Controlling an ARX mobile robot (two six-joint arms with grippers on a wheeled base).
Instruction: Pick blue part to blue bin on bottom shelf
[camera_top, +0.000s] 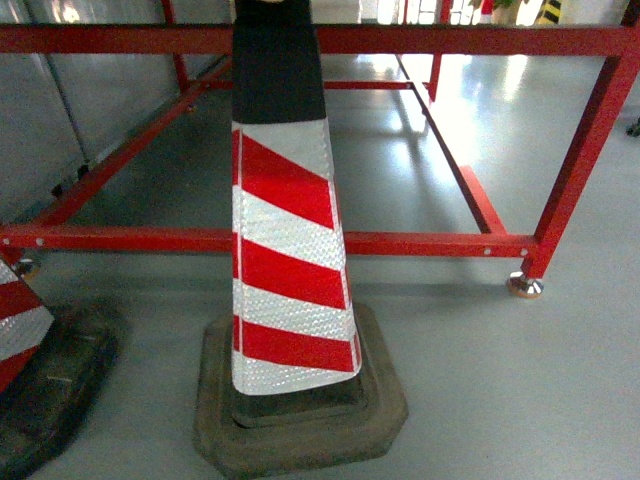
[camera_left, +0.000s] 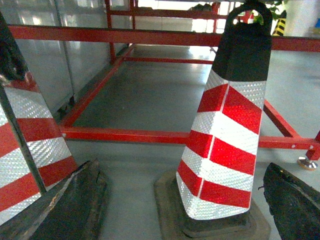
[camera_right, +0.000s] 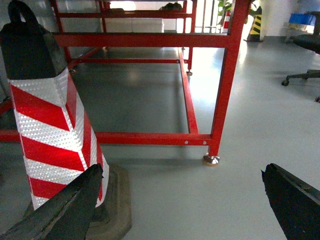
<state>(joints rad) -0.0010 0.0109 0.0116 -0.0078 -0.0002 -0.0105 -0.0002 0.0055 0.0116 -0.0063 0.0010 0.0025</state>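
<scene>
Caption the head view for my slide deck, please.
Red-and-white striped traffic cone on its rubber base before a red steel frame; no shelf or bin visible.

Glossy grey floor (camera_top: 480, 380), red steel frame (camera_top: 420, 243) (bolted feet), striped cone (camera_top: 285, 250), daylight glare beyond.

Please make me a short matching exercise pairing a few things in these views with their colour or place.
Things:
1. traffic cone
2. metal frame
3. cone base
4. frame foot

Descriptions:
A. red, running behind the cone
B. dark slab flat on the grey floor
C. red and white diagonal stripes under a black top
D. shiny metal pad under the frame's right post

Pairs: 1-C, 2-A, 3-B, 4-D
</scene>
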